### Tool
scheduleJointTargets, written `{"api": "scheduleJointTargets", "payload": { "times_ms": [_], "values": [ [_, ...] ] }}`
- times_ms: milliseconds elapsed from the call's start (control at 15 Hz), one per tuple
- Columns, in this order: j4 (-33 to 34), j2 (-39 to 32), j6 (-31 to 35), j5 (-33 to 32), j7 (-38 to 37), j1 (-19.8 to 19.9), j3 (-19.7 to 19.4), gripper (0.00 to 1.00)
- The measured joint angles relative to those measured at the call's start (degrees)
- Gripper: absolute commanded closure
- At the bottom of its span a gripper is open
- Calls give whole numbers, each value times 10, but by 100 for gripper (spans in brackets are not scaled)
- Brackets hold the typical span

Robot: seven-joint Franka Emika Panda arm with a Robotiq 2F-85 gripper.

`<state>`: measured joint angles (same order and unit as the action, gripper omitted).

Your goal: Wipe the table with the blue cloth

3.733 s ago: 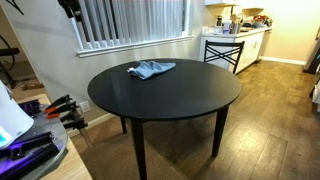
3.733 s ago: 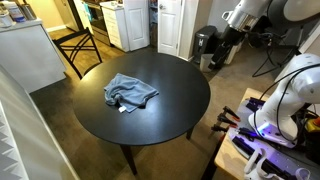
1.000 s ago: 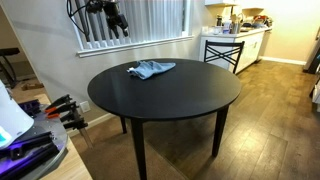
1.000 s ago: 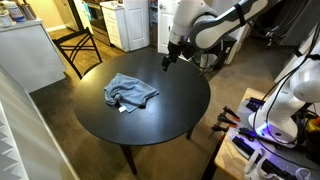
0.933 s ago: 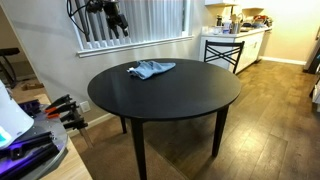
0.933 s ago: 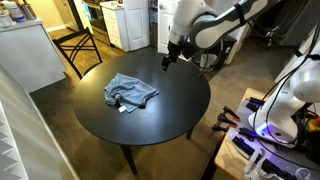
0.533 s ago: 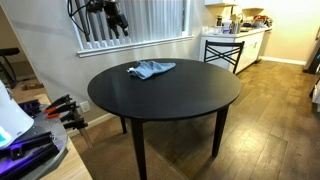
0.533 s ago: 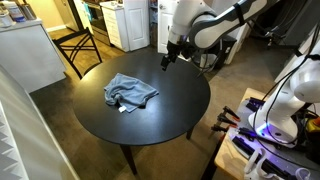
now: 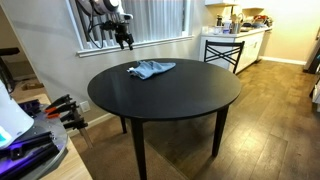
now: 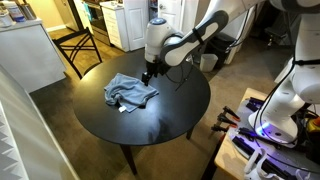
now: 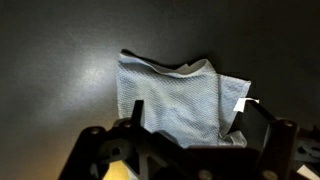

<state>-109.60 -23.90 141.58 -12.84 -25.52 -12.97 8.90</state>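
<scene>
Blue cloth: rumpled, lying on table toward its left edge in an exterior view, fully inside the rim. Just right of it, gripper hanging over cloth's far right corner, clear of the fabric.

From the opposite side, in an exterior view: gripper high at left in front of window blinds; cloth below and right of it, near table's far edge; black chair at right, off the table and well apart.

Wrist view, looking down past gripper: one finger at left, cloth spanning the gap, white tag at cloth's right edge, second finger at right. Jaws wide apart, gripping nothing. Matte black tabletop all around cloth.
</scene>
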Motion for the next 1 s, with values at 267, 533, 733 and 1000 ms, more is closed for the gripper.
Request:
{"api": "scheduleJointTargets", "payload": {
  "times_ms": [267, 533, 733, 1000],
  "values": [
    [115, -126, -1, 5, 0, -42, -34, 0],
    [199, -203, -6, 14, 0, -64, -53, 0],
    [255, -248, -7, 15, 0, -73, -65, 0],
    [333, -310, -8, 15, 1, -78, -81, 0]
  ]
}}
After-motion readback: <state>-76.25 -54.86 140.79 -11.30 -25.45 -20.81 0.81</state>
